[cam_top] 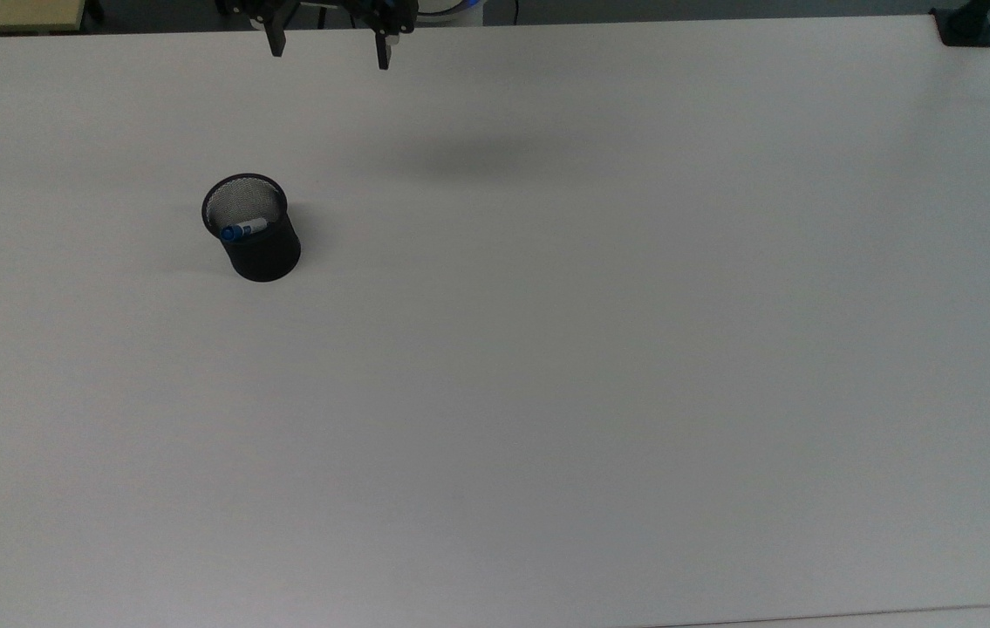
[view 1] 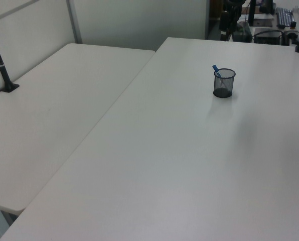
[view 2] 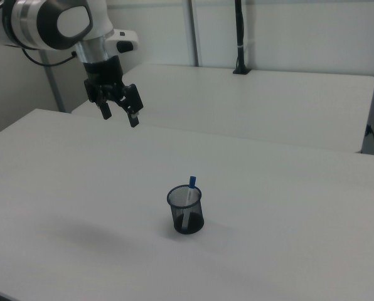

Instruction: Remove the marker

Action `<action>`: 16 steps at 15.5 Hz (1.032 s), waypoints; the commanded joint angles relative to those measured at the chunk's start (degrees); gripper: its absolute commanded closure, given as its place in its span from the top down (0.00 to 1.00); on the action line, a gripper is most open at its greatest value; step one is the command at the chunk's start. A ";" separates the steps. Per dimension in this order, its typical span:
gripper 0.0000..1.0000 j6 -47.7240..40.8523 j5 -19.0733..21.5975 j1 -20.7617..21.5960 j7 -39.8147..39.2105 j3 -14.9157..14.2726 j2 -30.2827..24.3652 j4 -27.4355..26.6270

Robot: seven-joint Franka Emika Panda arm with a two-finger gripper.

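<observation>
While the claw point(view 2: 119, 115) hangs wide open and empty, the marker point(view 2: 189, 197), seemingly leaning in the cup point(view 2: 185, 215) well below, awaits approach.

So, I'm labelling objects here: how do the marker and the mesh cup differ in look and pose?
The marker is slim, white with a blue cap; the mesh cup is wide, black and see-through. The marker leans against the rim, cap poking above it, while the cup stands upright on the table. Both sit apart from the open gripper.
</observation>
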 commanded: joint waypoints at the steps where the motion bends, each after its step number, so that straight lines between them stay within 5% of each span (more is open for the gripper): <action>1: 1.00 0.67 -0.07 0.70 -0.77 -0.61 0.03 0.53; 16: 1.00 -0.21 -0.32 0.17 -1.74 -0.96 -0.84 0.53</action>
